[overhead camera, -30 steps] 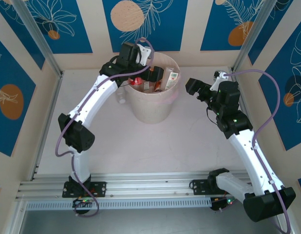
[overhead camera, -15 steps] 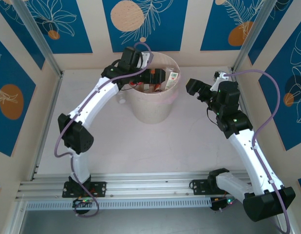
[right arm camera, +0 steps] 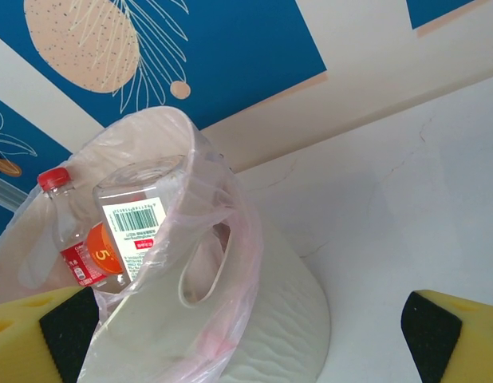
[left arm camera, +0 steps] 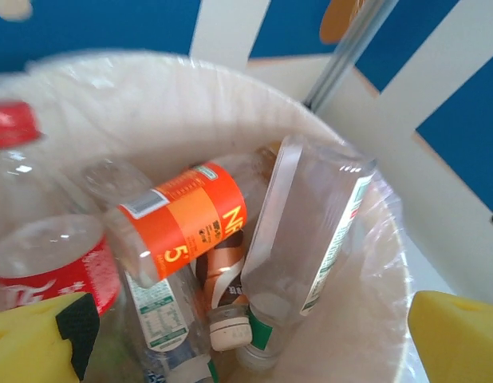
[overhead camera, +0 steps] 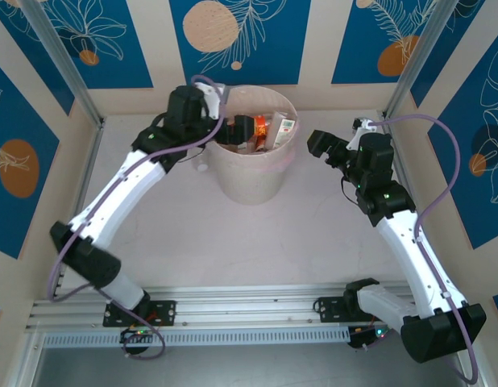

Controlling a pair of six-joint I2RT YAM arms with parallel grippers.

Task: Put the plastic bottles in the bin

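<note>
The plastic bottles [left arm camera: 222,271] lie heaped inside the bin [overhead camera: 253,177], a round, tapered, pale cream bucket with a thin clear liner [right arm camera: 222,231] bunched over its rim. An orange-labelled bottle [left arm camera: 187,219] lies tilted across the pile. A tall clear bottle [left arm camera: 310,231] with a green-and-white label stands cap down against the right-hand wall. A red-labelled bottle [left arm camera: 59,267] sits at the left. The bin stands on the white table [overhead camera: 257,242], near the back wall. The left gripper [overhead camera: 235,127] hangs over the bin's left rim, its jaws wide apart with nothing between them. The right gripper [overhead camera: 324,147] hovers just to the right of the bin, apart from it, its jaws likewise spread and empty.
</note>
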